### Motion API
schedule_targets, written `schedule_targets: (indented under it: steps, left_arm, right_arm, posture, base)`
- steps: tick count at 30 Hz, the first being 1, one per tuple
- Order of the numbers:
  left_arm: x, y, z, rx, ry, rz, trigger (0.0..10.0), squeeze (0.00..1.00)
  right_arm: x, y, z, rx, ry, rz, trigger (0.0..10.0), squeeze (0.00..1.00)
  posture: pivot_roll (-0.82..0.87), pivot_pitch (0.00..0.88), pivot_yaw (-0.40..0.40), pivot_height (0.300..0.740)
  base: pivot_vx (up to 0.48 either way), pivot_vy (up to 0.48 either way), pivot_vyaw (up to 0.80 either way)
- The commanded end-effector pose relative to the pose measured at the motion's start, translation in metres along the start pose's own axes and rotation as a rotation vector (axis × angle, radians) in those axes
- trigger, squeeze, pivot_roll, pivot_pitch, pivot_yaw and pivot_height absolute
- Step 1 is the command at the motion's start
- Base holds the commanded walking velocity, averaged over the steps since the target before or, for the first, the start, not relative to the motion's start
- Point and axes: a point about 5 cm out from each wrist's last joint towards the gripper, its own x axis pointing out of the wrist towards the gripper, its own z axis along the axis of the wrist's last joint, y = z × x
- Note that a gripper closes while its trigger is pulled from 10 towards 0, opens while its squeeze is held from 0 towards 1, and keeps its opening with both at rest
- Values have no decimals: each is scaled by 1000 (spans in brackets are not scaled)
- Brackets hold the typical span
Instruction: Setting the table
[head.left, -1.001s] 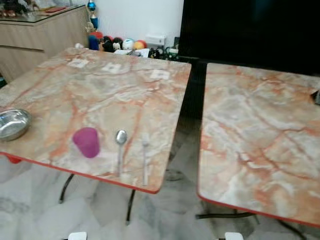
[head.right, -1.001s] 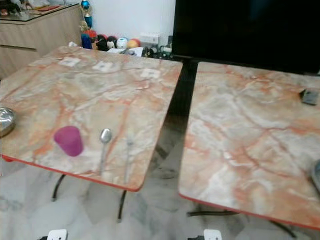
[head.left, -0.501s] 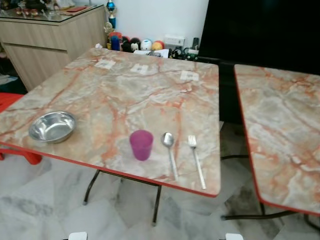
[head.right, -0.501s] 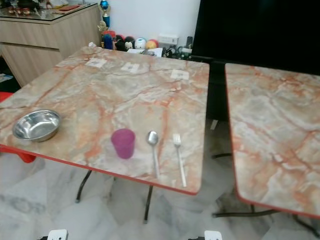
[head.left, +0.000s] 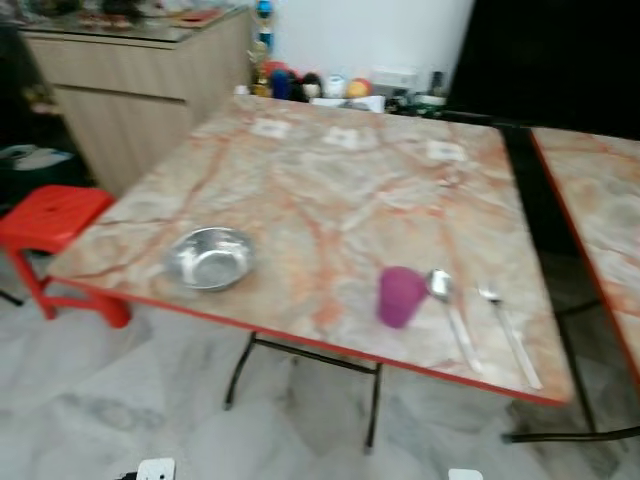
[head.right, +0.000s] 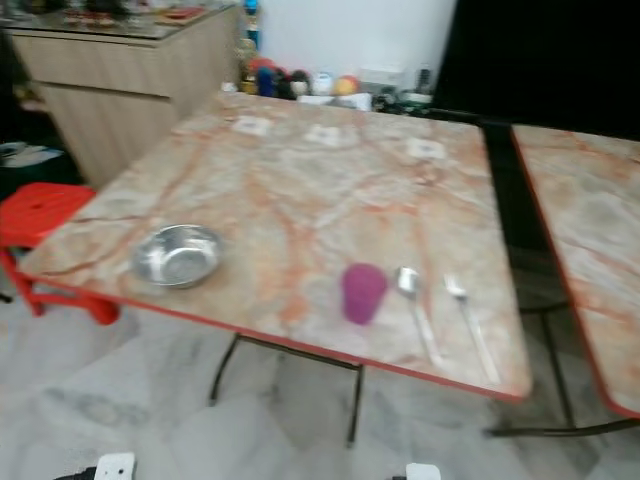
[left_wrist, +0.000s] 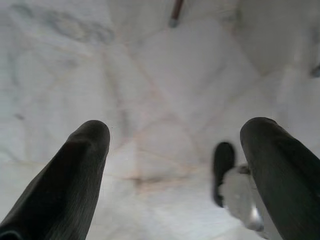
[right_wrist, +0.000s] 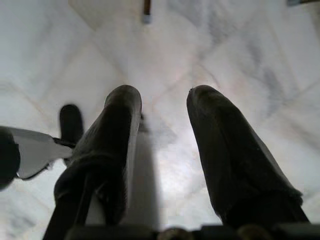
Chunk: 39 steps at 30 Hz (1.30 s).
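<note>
A marble-patterned table (head.left: 330, 190) with a red edge stands before me. Near its front edge sit a steel bowl (head.left: 210, 258), a purple cup (head.left: 401, 296), a spoon (head.left: 445, 300) and a fork (head.left: 508, 333), in that order from left to right. The picture is a little blurred. My left gripper (left_wrist: 175, 130) hangs over the pale tiled floor, its fingers wide apart and holding nothing. Over the same floor hangs my right gripper (right_wrist: 164, 97), open with a narrower gap and nothing in it.
A red stool (head.left: 50, 215) stands at the table's left corner. A wooden cabinet (head.left: 140, 90) is at the back left, with toys (head.left: 310, 85) along the wall. A second marble table (head.left: 600, 190) stands to the right across a narrow gap.
The camera has swung to the left, so the whole picture has shifted right. The red stool has come into view. Bowl, cup, spoon and fork keep their places on the table.
</note>
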Motion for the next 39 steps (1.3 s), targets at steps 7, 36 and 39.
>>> schedule_targets:
  steps: [7,36,39]
  left_arm:
    - [-2,-4,-9,-15,35,-7,10000,0]
    - [-2,-4,-11,2,40,-16,10000,0]
    - [-2,-4,-10,4,39,-18,10000,0]
  right_arm:
    - [-3,-7,-12,6,38,-21,10000,0]
    - [-2,-9,-5,7,7,-26,10000,0]
    - [-2,-9,-3,16,-4,-32,10000,0]
  posture:
    - [39,92,-14,740]
    - [35,68,-14,740]
    - [35,68,-14,740]
  base:
    - [0,480,0]
    - [0,334,0]
    - [0,0,0]
